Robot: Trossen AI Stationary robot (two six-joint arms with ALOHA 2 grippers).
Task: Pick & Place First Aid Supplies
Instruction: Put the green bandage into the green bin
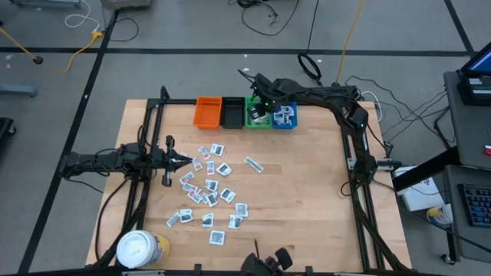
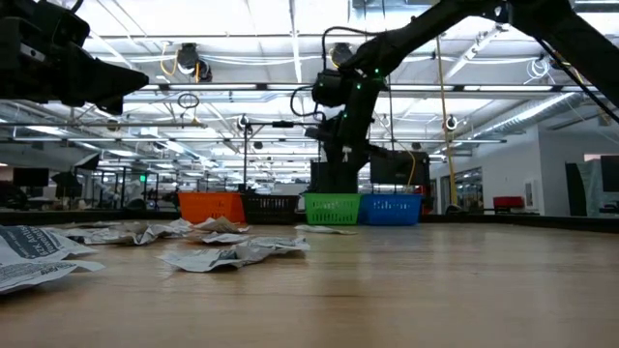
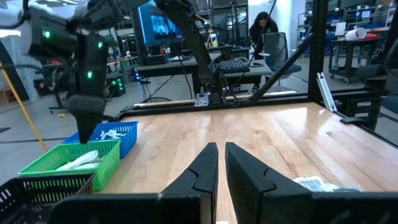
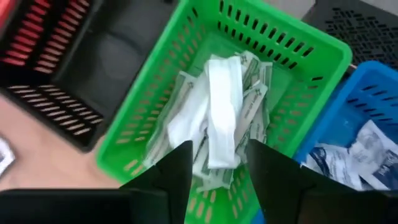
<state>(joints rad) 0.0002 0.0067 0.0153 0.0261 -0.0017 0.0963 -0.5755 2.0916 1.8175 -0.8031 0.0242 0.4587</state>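
The first aid supplies (image 1: 205, 190) lie scattered as small flat packets on the wooden table, left of its middle. One longer strip wrapper (image 1: 253, 163) lies apart to their right. More strip wrappers (image 4: 211, 124) are piled in the green bin (image 1: 256, 119), and white sachets (image 4: 360, 155) lie in the blue bin (image 1: 285, 116). My right gripper (image 4: 219, 171) hangs open over the green bin, pointing steeply down. The near end of a white strip shows between its fingers, apart from both. My left gripper (image 1: 182, 159) waits shut and level at the table's left, with nothing in it.
Orange (image 1: 207, 112), black (image 1: 232, 113), green and blue bins stand side by side at the far edge. A white-lidded yellow tub (image 1: 142, 249) sits at the near left corner. The table's right half is bare wood (image 1: 307, 199). A person sits at a desk beyond the table (image 3: 264, 31).
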